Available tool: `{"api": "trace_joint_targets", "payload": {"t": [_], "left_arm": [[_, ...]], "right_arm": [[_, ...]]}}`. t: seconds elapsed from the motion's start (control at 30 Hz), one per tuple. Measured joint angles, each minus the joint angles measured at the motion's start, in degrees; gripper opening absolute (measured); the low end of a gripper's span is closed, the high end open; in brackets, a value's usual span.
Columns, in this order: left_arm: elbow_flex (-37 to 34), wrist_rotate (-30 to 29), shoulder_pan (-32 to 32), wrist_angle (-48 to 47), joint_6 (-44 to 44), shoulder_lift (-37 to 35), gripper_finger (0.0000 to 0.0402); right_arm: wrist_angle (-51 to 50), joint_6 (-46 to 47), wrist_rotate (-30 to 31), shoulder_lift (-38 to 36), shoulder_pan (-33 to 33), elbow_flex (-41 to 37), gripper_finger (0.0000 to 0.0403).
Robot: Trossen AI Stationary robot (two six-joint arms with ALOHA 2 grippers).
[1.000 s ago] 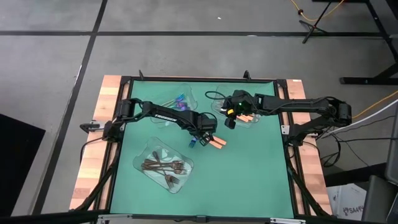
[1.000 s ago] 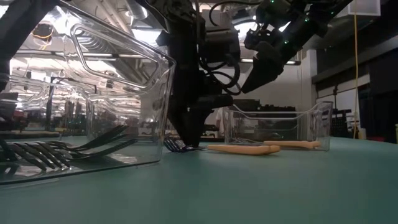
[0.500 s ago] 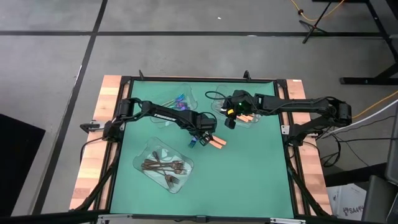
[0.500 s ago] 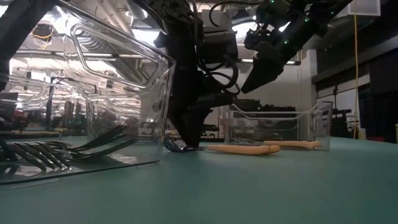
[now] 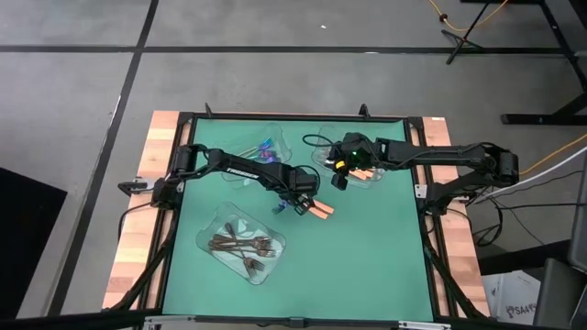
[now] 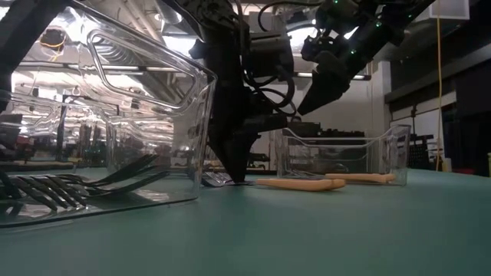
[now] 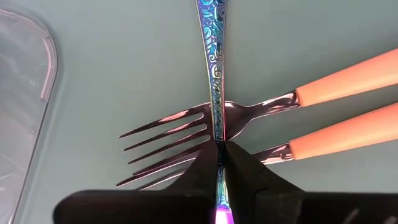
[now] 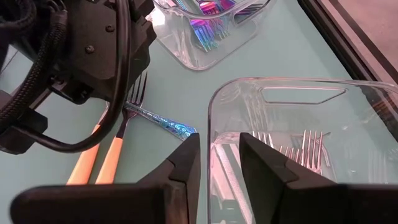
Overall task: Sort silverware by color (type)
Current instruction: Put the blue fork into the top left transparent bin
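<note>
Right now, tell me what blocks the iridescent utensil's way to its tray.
Nothing visible. The left tool is shut on the iridescent utensil, which lies across two orange-handled forks. Open mat separates it from the iridescent tray. The right tool hovers over another tray.

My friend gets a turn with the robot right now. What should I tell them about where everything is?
Left gripper: shut on the iridescent fork, mid-table, lying across two orange-handled forks.
Right gripper: open, over the far right tray, which holds orange-handled forks.
Done: dark forks in the near tray; some iridescent pieces in the far left tray.
Left: take the gripped fork to the far left tray, then the two orange-handled forks to the far right tray.
</note>
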Motion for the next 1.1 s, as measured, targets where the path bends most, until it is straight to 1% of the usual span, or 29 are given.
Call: {"api": "trace_joint_targets", "payload": {"t": [0.57,0.87,1.1], "left_arm": [[1.73,-0.55,0.07,-1.51,1.75,-0.36,0.0008],[2.25,1.49,0.02,-2.08,1.76,-0.41,0.0008],[5.72,1.59,0.00,-2.84,2.57,-0.47,0.0008]], "right_arm": [[-0.33,-0.13,0.00,-0.55,-0.01,0.00,0.0099],[-0.32,-1.84,0.66,-4.29,-0.01,0.00,0.0099],[-0.41,-1.90,0.66,-7.41,-0.01,0.00,0.0099]]}}
